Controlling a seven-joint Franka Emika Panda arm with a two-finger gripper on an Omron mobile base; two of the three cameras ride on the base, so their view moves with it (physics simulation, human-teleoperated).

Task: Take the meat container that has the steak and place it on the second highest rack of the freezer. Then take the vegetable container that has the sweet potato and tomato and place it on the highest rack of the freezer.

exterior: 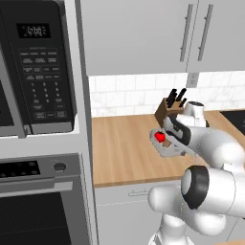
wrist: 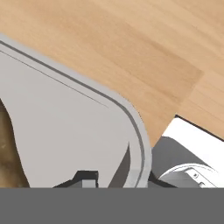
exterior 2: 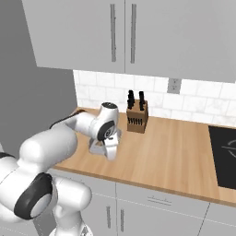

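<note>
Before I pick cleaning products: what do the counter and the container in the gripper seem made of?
Counter: wood, matte, by its tan plank grain. Container: smooth pale grey with a raised rim, likely plastic or metal; the render leaves it open. The gripper is shut on its edge.

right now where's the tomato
The tomato sits in a grey tray above the wooden counter in the left base view, right of the oven column, just below the knife block and against the arm's hand.

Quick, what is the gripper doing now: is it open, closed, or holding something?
Gripper: closed on the rim of the grey vegetable container, which carries the tomato, above the wooden counter.
</note>
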